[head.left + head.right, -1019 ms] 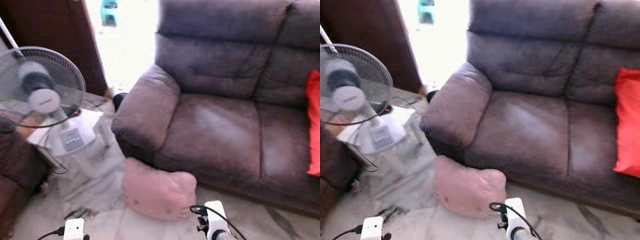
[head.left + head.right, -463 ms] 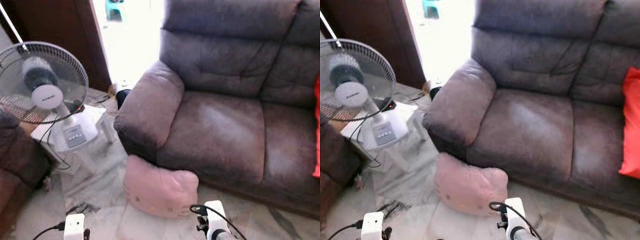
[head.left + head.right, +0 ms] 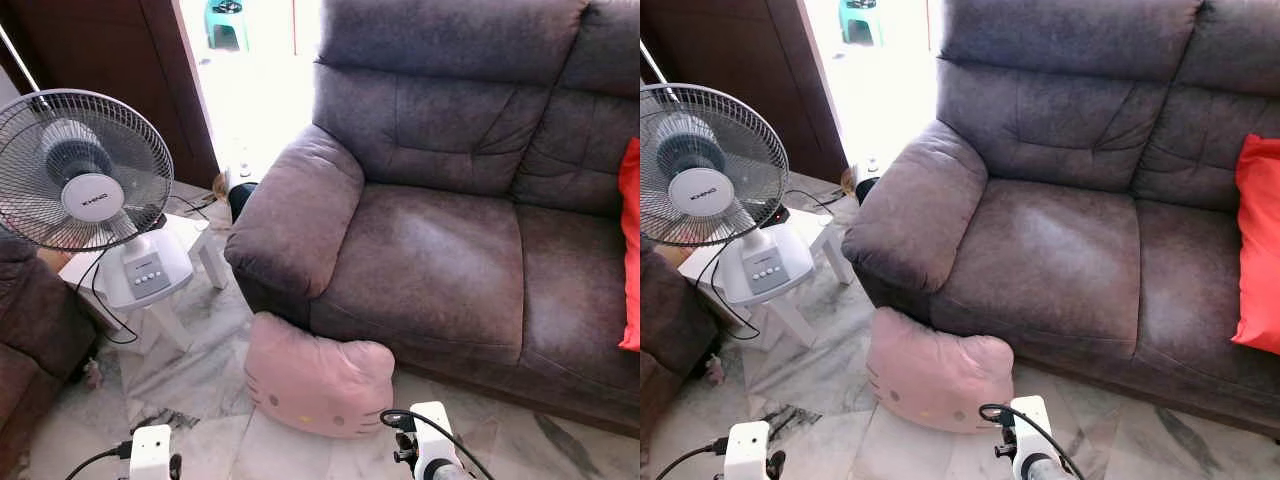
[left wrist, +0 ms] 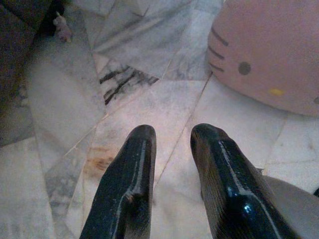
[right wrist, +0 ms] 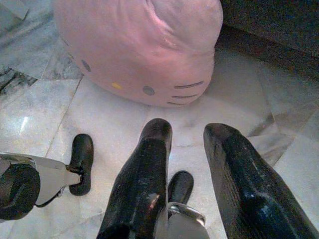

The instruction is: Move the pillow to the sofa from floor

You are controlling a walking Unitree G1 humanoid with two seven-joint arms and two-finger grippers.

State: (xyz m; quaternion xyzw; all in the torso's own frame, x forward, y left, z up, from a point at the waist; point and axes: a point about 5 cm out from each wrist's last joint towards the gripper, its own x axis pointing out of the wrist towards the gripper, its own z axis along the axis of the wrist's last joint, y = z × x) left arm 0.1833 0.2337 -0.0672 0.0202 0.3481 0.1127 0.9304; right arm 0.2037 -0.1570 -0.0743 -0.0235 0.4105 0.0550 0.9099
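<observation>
on marble floor against sofa, pink cat-face pillow, both pincers slightly spread, empty

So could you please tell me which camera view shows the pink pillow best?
The left eye view: the whole pillow on the floor against the sofa. The right eye matches; the wrist views crop it close.

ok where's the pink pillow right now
In the left eye view the pink pillow lies on the marble floor, leaning against the front of the sofa below its armrest, with the fan off to its left.
</observation>
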